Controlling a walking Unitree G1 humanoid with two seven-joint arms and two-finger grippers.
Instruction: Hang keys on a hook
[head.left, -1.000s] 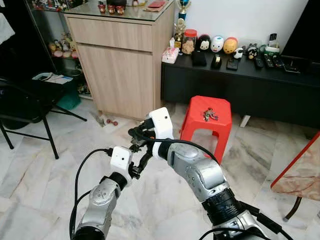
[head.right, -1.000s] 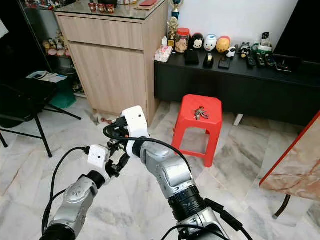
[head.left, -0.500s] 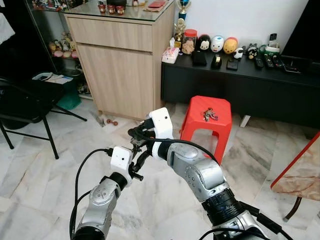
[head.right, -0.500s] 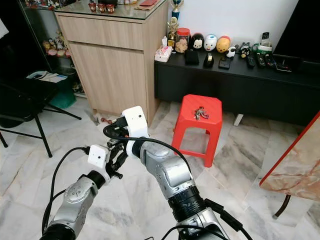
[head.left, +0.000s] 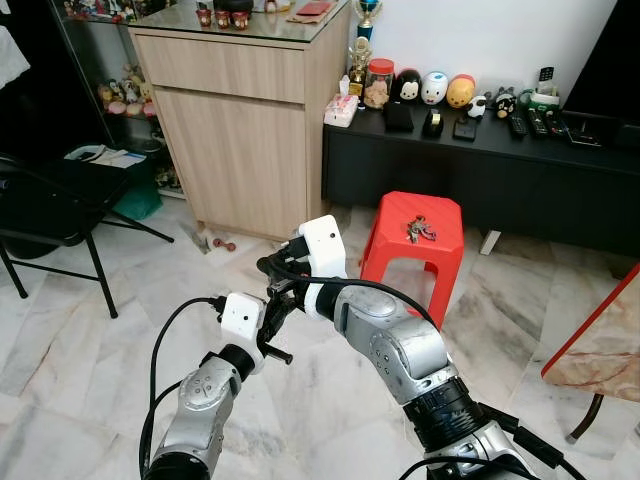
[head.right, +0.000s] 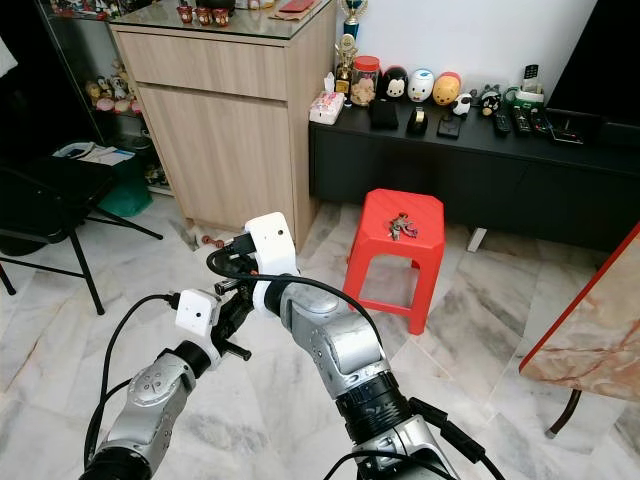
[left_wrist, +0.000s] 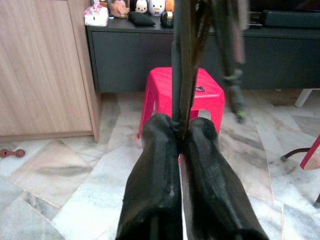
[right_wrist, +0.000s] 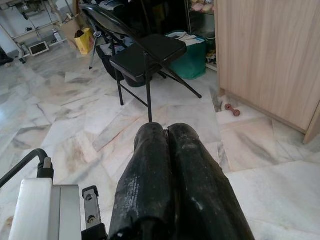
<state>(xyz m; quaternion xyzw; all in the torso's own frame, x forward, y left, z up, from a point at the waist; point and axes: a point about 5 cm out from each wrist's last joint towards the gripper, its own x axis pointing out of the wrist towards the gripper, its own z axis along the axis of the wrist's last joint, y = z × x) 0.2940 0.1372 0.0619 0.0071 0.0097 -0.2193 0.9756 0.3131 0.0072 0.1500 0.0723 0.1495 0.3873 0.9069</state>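
A bunch of keys (head.left: 420, 229) lies on top of a red plastic stool (head.left: 415, 250) in front of the black low cabinet. Both arms are raised in front of me, well short of the stool. My left gripper (head.left: 276, 312) is shut on a thin dark object and points toward the stool (left_wrist: 167, 92), where the keys (left_wrist: 199, 89) appear as a small dark spot. Crossing just above it, my right gripper (head.left: 271, 268) is also shut on that object; its fingertips (right_wrist: 166, 131) point out over the marble floor toward a folding chair.
A wooden cabinet (head.left: 240, 130) stands at the left of the stool. The black low cabinet (head.left: 480, 170) carries figurines and remotes. A black folding chair (head.left: 50, 215) stands at far left, a marble table corner (head.left: 600, 345) at right. Open marble floor lies between me and the stool.
The left gripper has closed beneath the right wrist. The right arm, the stool and the keys are as before.
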